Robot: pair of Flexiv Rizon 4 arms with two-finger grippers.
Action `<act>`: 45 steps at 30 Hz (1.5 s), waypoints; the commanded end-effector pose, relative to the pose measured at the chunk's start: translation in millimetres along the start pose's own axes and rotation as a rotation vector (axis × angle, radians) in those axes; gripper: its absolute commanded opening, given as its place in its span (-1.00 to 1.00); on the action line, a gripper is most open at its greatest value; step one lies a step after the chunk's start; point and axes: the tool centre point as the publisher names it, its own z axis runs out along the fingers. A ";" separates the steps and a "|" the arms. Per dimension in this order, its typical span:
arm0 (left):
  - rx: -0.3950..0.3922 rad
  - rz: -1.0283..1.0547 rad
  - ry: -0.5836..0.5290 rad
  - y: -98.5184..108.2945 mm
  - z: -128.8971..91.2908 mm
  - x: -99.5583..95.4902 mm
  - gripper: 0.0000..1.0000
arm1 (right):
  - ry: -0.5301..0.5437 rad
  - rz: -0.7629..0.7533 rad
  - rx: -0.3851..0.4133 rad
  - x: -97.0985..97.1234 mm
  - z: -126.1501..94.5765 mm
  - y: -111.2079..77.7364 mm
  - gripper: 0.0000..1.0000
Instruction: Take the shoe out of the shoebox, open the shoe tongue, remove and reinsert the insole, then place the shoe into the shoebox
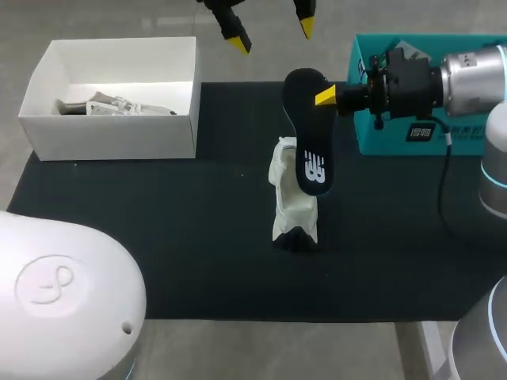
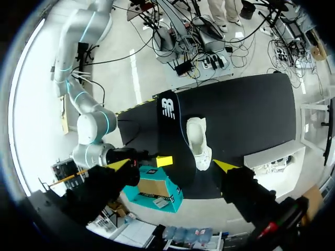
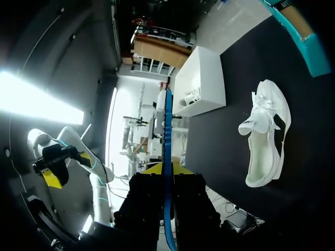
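Observation:
A white shoe point(image 1: 291, 202) lies on the black mat, its opening showing in the right wrist view point(image 3: 267, 136). My right gripper point(image 1: 325, 96) is shut on the far end of a dark blue insole point(image 1: 309, 134), which hangs in the air over the shoe. In the right wrist view the insole point(image 3: 167, 157) is edge-on between the fingers of the right gripper point(image 3: 166, 170). My left gripper point(image 1: 269, 30) is high over the mat's far edge, open and holding nothing. From the left gripper point(image 2: 172, 166) I look down on the insole point(image 2: 168, 120) and the shoe point(image 2: 198, 141).
A white shoebox point(image 1: 47, 71) stands at the far left with another shoe point(image 1: 111, 105) inside. A teal box point(image 1: 372, 134) sits at the far right, under my right arm. The black mat point(image 1: 158, 237) covers the table's middle.

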 end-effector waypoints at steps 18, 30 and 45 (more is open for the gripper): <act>-0.022 -0.070 0.334 19.1 8.5 -6.0 1.00 | 0.029 -0.010 -0.040 9.5 -0.8 8.2 -1.00; -0.025 -0.071 0.307 18.2 11.2 -6.9 1.00 | 0.029 -0.009 -0.033 9.3 -0.4 7.9 -1.00; -0.036 -0.106 -0.016 10.0 37.0 10.9 1.00 | 0.031 -0.013 -0.040 11.3 -3.7 4.7 -1.00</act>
